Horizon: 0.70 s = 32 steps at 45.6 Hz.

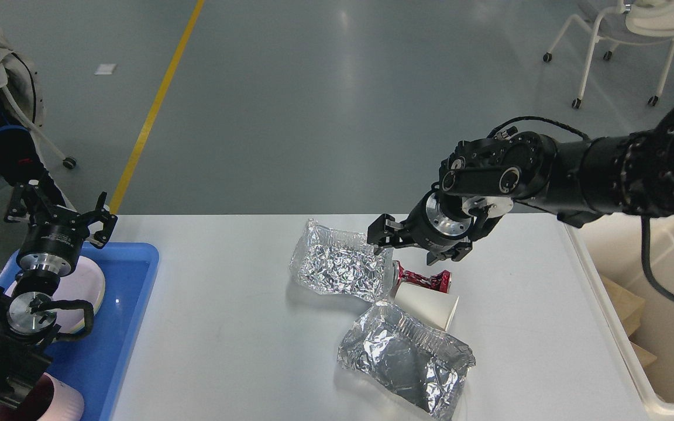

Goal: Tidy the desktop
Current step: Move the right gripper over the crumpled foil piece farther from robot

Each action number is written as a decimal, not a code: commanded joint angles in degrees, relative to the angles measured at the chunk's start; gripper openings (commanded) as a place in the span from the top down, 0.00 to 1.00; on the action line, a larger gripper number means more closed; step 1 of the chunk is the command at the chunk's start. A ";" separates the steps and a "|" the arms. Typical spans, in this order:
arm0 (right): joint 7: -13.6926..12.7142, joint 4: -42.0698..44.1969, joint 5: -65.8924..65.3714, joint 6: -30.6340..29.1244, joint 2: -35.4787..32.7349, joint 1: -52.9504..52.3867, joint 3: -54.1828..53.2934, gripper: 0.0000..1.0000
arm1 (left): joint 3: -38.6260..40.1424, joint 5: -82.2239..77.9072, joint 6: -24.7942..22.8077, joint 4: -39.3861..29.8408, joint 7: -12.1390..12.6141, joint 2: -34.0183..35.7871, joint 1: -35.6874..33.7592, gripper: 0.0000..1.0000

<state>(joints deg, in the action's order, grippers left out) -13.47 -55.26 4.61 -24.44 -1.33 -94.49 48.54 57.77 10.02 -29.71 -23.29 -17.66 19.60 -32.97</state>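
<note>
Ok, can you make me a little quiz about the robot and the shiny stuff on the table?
1. True or false: the crumpled silver foil tray farther from the robot lies on the white rectangular desktop.
2. Which is the right gripper closest to? A) the blue plastic tray B) the farther foil tray C) the cream-white rectangular bin
3. Fill in: the white paper cup lies on its ____.

Key: 1 true. 2 B. 3 side, between the two foil trays, with the crushed red can just behind it.
</note>
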 commanded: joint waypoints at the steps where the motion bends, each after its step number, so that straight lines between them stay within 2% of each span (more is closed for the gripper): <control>1: -0.33 7.19 0.48 -2.19 1.07 5.10 -2.57 0.00 | 0.06 0.00 0.00 0.00 0.09 -0.08 0.01 0.02; 12: 0.02 7.63 0.40 0.71 0.01 5.81 -4.42 0.00 | 0.06 0.00 0.00 0.00 0.09 -0.08 0.01 0.02; 20: -0.16 10.44 0.40 0.27 3.79 6.60 -5.21 0.00 | -0.03 0.00 0.00 0.00 0.00 -0.08 0.01 0.02; 32: -0.33 10.70 0.57 0.18 4.05 6.60 -5.21 0.00 | -0.03 0.00 0.00 0.00 0.00 -0.08 0.01 0.02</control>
<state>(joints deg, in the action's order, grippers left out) -13.77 -44.62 5.11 -24.24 2.65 -87.90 43.32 57.74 10.02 -29.71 -23.29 -17.67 19.52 -32.97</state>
